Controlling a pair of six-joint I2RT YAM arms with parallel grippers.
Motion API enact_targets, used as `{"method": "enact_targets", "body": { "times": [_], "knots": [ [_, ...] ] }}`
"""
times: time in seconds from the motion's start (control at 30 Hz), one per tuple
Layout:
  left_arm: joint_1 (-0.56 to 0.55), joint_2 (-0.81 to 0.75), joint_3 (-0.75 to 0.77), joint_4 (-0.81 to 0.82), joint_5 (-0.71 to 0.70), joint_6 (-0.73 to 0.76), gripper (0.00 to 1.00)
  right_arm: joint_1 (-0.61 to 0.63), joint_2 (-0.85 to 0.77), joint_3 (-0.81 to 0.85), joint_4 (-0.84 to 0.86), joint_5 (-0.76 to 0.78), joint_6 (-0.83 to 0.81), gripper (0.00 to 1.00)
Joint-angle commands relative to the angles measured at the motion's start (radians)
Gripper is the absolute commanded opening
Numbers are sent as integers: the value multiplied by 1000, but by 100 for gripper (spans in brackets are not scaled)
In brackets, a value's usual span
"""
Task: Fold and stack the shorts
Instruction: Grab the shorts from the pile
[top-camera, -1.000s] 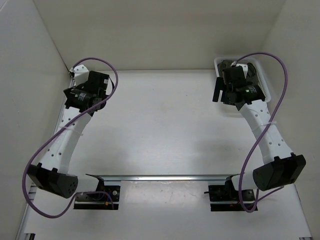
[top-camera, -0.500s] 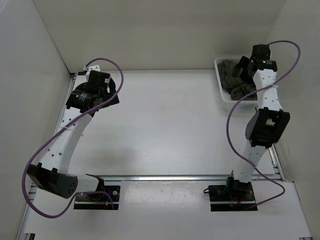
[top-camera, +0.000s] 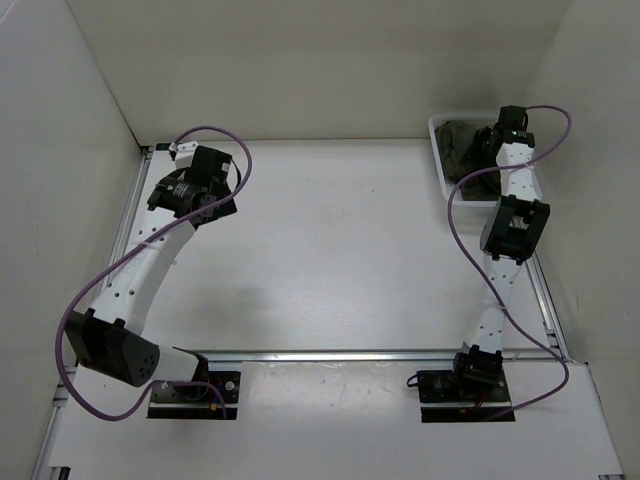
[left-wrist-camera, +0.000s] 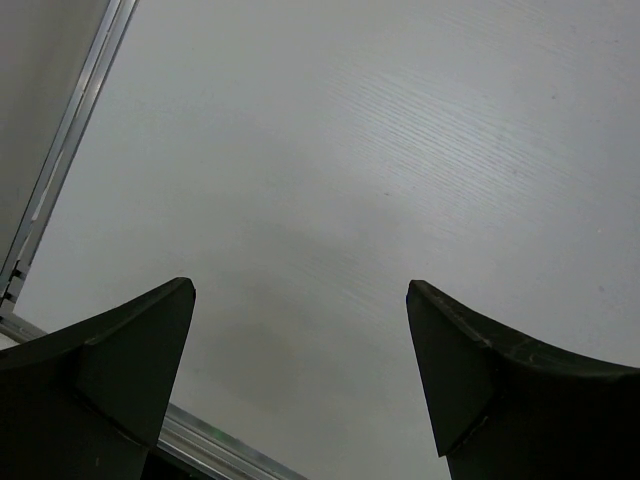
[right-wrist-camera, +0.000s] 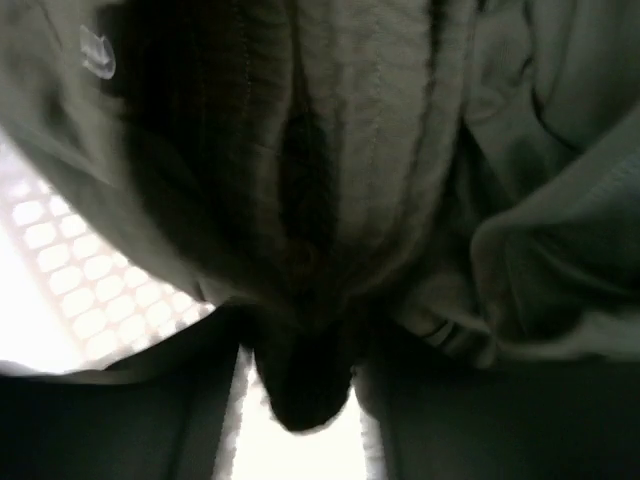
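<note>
Now that the right gripper (top-camera: 492, 140) has dropped into the white mesh plastic basket (top-camera: 437, 125) at the far right corner, its jaws narrowing on the crumpled dark olive-green fabric shorts (top-camera: 462, 150) inside, though I cannot tell whether they grip yet, the pick-up looks begun, while the left gripper (left-wrist-camera: 298, 290) hangs wide open.

The left gripper (left-wrist-camera: 298, 287) hangs over the white, finely grained table (left-wrist-camera: 400, 150) with its jaws wide apart; its two dark fingers (left-wrist-camera: 120, 370) fill the lower corners; a metal rail (left-wrist-camera: 62, 155) slants along the table's left edge; a second rail (left-wrist-camera: 225, 448) crosses the bottom
</note>
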Motion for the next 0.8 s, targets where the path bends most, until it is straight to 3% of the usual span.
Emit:
{"method": "enact_targets", "body": {
  "times": [0.0,0.07,0.1,0.27,0.37,0.47,0.57,0.67,0.77],
  "knots": [
    [-7,23,38,-40,-69,-44,99,-15,29,85,71,-85,61,43],
    [-7,23,48,-40,-56,-44,99,-15,14,85,81,-76,61,7],
    [-7,23,48,-40,-56,-53,99,-15,-32,76,81,-67,61,0],
    [-7,23,48,-40,-11,-53,99,6,-433,-105,81,10,-16,0],
    [-7,9,48,-31,50,-53,99,15,-616,-129,69,-91,-35,0],
    [-7,-25,19,-41,38,-103,99,57,-722,-59,-60,-162,-63,0],
    [-7,-25,33,-119,29,-153,99,118,-860,-111,-74,-239,-63,0],
    [-7,-61,33,-129,41,-163,99,242,-993,-235,-74,-213,-85,0],
    [-7,-134,2,-115,52,-182,99,448,-1096,-423,-41,-176,-76,0]
  ]
}}
